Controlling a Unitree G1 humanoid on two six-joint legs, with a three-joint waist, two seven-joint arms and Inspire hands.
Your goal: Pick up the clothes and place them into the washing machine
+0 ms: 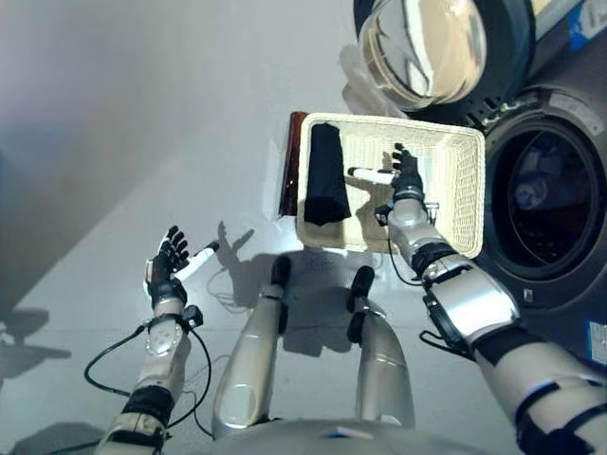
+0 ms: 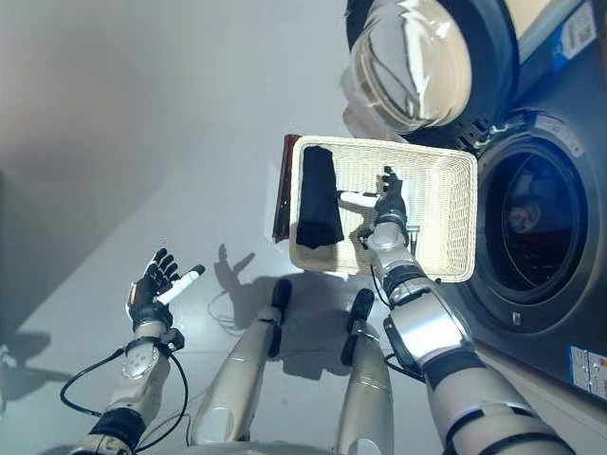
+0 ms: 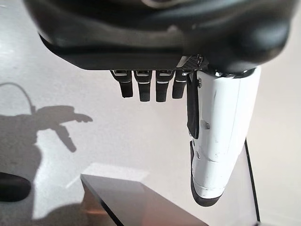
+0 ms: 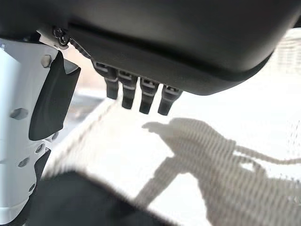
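A folded black garment (image 1: 325, 173) lies along the left side of a cream wicker basket (image 1: 455, 180) on a dark reddish stand. My right hand (image 1: 406, 175) hovers over the basket's middle, to the right of the garment, fingers straight and holding nothing. In the right wrist view the black garment (image 4: 84, 200) shows past the fingers (image 4: 136, 92). The washing machine's drum opening (image 1: 541, 204) stands to the right of the basket, and its round glass door (image 1: 422, 43) is swung open above. My left hand (image 1: 169, 265) is raised over bare floor at the left, open and empty.
A dark reddish stand shows at the basket's left edge. The washing machine's dark front panel (image 2: 560, 313) fills the right side. Grey floor (image 1: 142, 114) spreads to the left and behind.
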